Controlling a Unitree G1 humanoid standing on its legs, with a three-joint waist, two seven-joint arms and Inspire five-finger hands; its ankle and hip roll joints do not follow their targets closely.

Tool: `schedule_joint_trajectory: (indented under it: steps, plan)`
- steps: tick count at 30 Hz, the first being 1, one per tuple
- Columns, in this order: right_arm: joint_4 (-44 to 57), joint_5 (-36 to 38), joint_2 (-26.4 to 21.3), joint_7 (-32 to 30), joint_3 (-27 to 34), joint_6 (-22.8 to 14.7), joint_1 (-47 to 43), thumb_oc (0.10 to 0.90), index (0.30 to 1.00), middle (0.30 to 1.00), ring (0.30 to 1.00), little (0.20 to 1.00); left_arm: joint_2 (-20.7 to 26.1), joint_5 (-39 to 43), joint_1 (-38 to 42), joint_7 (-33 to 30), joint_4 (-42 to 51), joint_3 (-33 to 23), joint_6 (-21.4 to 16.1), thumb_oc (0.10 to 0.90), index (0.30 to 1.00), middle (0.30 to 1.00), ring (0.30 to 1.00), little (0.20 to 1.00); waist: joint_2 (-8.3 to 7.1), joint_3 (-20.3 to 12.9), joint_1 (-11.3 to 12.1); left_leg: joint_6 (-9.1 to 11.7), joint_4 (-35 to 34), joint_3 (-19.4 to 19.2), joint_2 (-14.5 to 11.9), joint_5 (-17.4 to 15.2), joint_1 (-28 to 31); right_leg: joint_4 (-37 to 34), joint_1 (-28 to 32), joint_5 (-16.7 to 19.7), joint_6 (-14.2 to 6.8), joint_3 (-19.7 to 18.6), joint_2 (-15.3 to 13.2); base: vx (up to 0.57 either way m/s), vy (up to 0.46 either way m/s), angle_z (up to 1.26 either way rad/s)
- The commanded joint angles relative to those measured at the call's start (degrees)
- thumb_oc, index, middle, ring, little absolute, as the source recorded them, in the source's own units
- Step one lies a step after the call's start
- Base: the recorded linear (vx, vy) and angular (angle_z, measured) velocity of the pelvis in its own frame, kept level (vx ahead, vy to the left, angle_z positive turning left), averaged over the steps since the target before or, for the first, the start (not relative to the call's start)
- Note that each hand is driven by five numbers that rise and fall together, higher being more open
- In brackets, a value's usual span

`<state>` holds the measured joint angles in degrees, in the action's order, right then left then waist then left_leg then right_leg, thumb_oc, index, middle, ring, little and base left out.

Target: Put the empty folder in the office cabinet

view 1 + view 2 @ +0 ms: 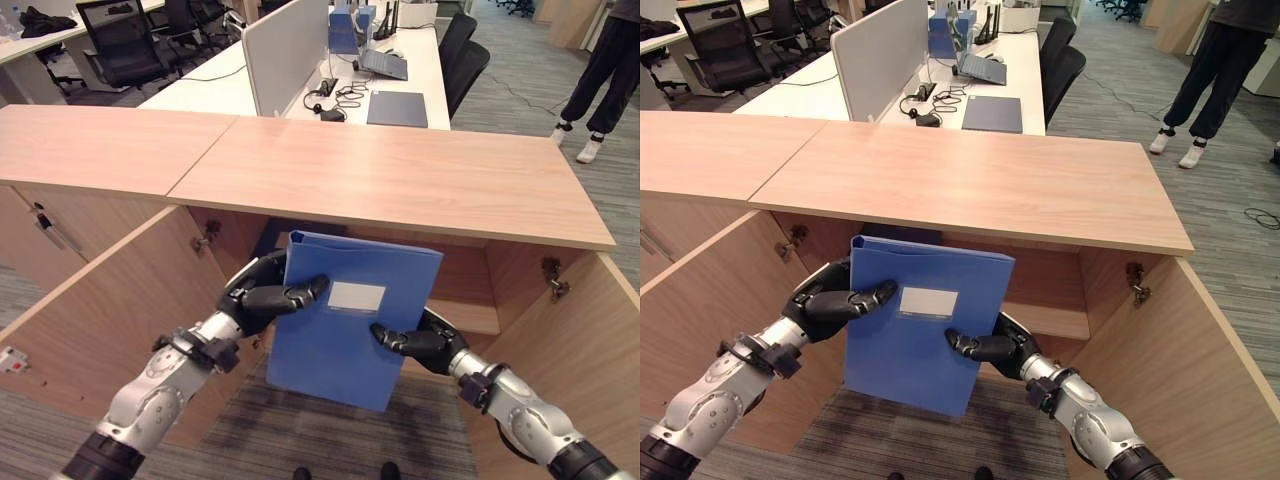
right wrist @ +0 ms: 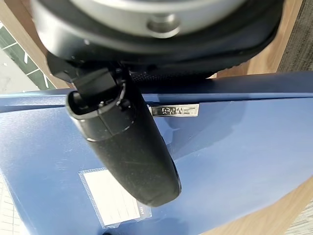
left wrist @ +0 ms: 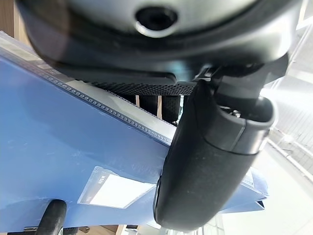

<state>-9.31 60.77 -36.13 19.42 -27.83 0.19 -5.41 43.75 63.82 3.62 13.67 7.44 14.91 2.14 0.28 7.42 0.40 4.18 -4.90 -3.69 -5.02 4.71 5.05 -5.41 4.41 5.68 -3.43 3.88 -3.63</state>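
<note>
A blue folder with a white label is held upright in front of the open office cabinet, just below its wooden top. My left hand grips the folder's upper left edge, thumb across the front cover. My right hand clamps the lower right edge, thumb on the cover. The left wrist view shows the left thumb pressed on the blue cover. In the right wrist view, the right thumb lies on the same cover near the label.
Both cabinet doors stand open, one at the left and one at the right. A shelf sits inside. Beyond the cabinet's top are desks with a divider, laptops, chairs, and a person's legs at the far right.
</note>
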Motion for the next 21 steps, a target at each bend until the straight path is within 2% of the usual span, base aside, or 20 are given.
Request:
schedule_joint_trajectory:
  steps: [1, 2, 3, 4, 7, 8, 10, 14, 16, 17, 18, 19, 20, 21]
  plan:
    - [15.63, 3.24, 13.28, 7.62, -5.70, -3.68, -10.86, 0.400, 0.300, 0.300, 0.300, 0.300, -14.23, 11.72, 12.03, 7.86, 14.39, 4.00, -6.86, 0.400, 0.300, 0.300, 0.300, 0.300, -0.24, -1.57, -0.39, 3.34, -0.10, -0.76, -3.55, -2.36, 1.47, 3.68, 4.83, -11.59, -4.83, -0.18, -2.35, 0.00, 0.000, 0.00]
    - [15.65, 3.30, 13.37, 7.50, -5.37, -3.88, -10.56, 0.400, 0.300, 0.300, 0.300, 0.300, -14.60, 11.69, 11.58, 7.62, 14.32, 3.65, -7.17, 0.411, 0.316, 0.316, 0.316, 0.316, -0.26, -1.58, -0.39, 3.35, -0.10, -0.74, -3.58, -2.38, 1.49, 3.70, 4.83, -11.62, -4.80, -0.17, -2.34, 0.00, 0.000, 0.00]
    - [15.73, 3.34, 13.35, 7.27, -5.03, -4.03, -10.27, 0.400, 0.300, 0.300, 0.300, 0.300, -14.94, 11.66, 11.14, 7.19, 14.16, 3.32, -7.43, 0.566, 0.549, 0.549, 0.549, 0.549, -0.26, -1.57, -0.39, 3.36, -0.10, -0.74, -3.60, -2.37, 1.49, 3.66, 4.89, -11.62, -4.78, -0.20, -2.32, 0.00, 0.000, 0.00]
    - [15.54, 3.14, 13.31, 6.76, -4.23, -4.23, -9.57, 0.400, 0.300, 0.300, 0.300, 0.300, -15.53, 11.40, 9.91, 5.90, 13.41, 2.83, -7.99, 0.800, 0.900, 0.900, 0.900, 0.900, -0.24, -1.51, -0.38, 3.38, -0.10, -0.61, -3.64, -2.34, 1.42, 3.65, 4.94, -11.69, -4.74, -0.11, -2.24, 0.00, 0.000, 0.00]
    - [14.97, 2.15, 12.81, 5.94, -2.76, -4.25, -8.01, 0.400, 0.300, 0.300, 0.300, 0.300, -14.61, 8.80, 8.24, 4.13, 12.76, 1.69, -8.78, 0.800, 0.900, 0.900, 0.900, 0.900, -0.19, -1.51, -0.39, 3.42, -0.10, -0.48, -3.71, -2.34, 1.35, 3.63, 4.97, -11.74, -4.72, -0.02, -2.21, 0.01, -0.012, 0.01]
    - [13.65, 1.76, 12.81, 5.18, -0.74, -4.16, -5.54, 0.400, 0.300, 0.300, 0.300, 0.300, -13.92, 2.62, 5.75, 2.27, 11.65, 0.24, -8.99, 0.800, 0.900, 0.900, 0.900, 0.900, -0.19, -1.49, -0.26, 3.50, -0.10, -0.34, -3.75, -2.27, 1.32, 3.66, 4.95, -11.73, -4.63, 0.07, -2.18, 0.03, -0.036, 0.06]
    - [12.95, 1.32, 12.69, 4.77, 0.23, -4.12, -4.58, 0.400, 0.300, 0.300, 0.300, 0.300, -14.27, -0.28, 4.69, 1.33, 9.93, 0.01, -8.75, 0.800, 0.900, 0.900, 0.900, 0.900, -0.20, -1.51, -0.19, 3.56, -0.10, -0.28, -3.82, -2.25, 1.26, 3.69, 4.91, -11.75, -4.60, 0.16, -2.16, 0.02, -0.037, 0.10]
    - [9.90, -1.34, 12.78, 3.53, 6.84, -3.40, 0.87, 0.400, 0.300, 0.300, 0.300, 0.300, -16.63, -15.76, -0.78, -1.11, 1.20, -4.83, -8.71, 0.800, 0.900, 0.900, 0.900, 0.900, -0.38, -1.35, -0.07, 3.87, -0.10, -0.13, -4.20, -2.06, 0.85, 3.62, 4.68, -11.94, -4.42, 0.41, -1.90, 0.02, -0.051, 0.09]
    - [8.40, -1.83, 13.26, 3.28, 10.51, -3.32, 4.12, 0.400, 0.300, 0.300, 0.300, 0.300, -17.82, -26.23, -3.55, -3.86, -4.56, -7.36, -10.28, 0.800, 0.900, 0.900, 0.900, 0.900, -0.42, -1.44, -0.07, 4.09, -0.10, -0.26, -4.44, -2.00, 0.76, 3.50, 4.65, -12.03, -4.21, 0.37, -1.65, 0.05, -0.076, 0.02]
    - [5.50, -2.40, 14.74, 2.27, 15.69, -3.46, 7.77, 0.400, 0.300, 0.300, 0.300, 0.300, -18.55, -35.97, -6.97, -5.23, -12.14, -10.98, -11.15, 0.800, 0.900, 0.900, 0.900, 0.900, -0.40, -1.43, -0.27, 4.39, -0.10, -0.14, -4.80, -1.93, 0.55, 3.35, 4.61, -12.25, -3.98, 0.34, -1.27, 0.05, -0.082, 0.00]
    - [5.49, -2.40, 14.74, 2.29, 15.71, -3.47, 7.81, 0.400, 0.300, 0.300, 0.300, 0.300, -18.58, -36.04, -6.94, -5.26, -12.23, -10.92, -11.25, 0.800, 0.900, 0.900, 0.900, 0.900, -0.40, -1.46, -0.26, 4.40, -0.10, -0.13, -4.80, -1.95, 0.56, 3.35, 4.63, -12.28, -3.97, 0.35, -1.27, 0.06, -0.112, 0.00]
    - [3.40, -2.24, 15.79, 1.33, 18.60, -4.14, 9.49, 0.400, 0.300, 0.300, 0.300, 0.300, -19.10, -42.70, -7.75, -7.65, -18.46, -12.37, -12.65, 0.800, 0.900, 0.900, 0.900, 0.900, -0.51, -1.51, -0.40, 4.68, -0.10, -0.17, -5.12, -1.88, 0.49, 3.25, 4.60, -12.46, -3.87, 0.34, -0.99, 0.03, -0.049, 0.00]
    - [3.42, -2.25, 15.80, 1.33, 18.63, -4.14, 9.53, 0.400, 0.300, 0.300, 0.300, 0.300, -19.14, -42.79, -7.70, -7.71, -18.57, -12.29, -12.74, 0.800, 0.900, 0.900, 0.900, 0.900, -0.50, -1.52, -0.37, 4.69, -0.10, -0.17, -5.12, -1.90, 0.50, 3.25, 4.62, -12.49, -3.86, 0.35, -0.99, 0.05, -0.099, -0.01]
    - [0.94, -2.59, 16.49, -0.16, 21.32, -4.79, 11.38, 0.400, 0.300, 0.300, 0.300, 0.300, -20.01, -46.51, -8.47, -9.54, -25.34, -12.90, -12.05, 0.800, 0.900, 0.900, 0.900, 0.900, -0.49, -1.34, -0.62, 5.02, -0.10, -0.20, -5.58, -1.74, 0.43, 3.34, 4.48, -12.78, -3.66, 0.25, -0.65, 0.03, -0.051, -0.01]
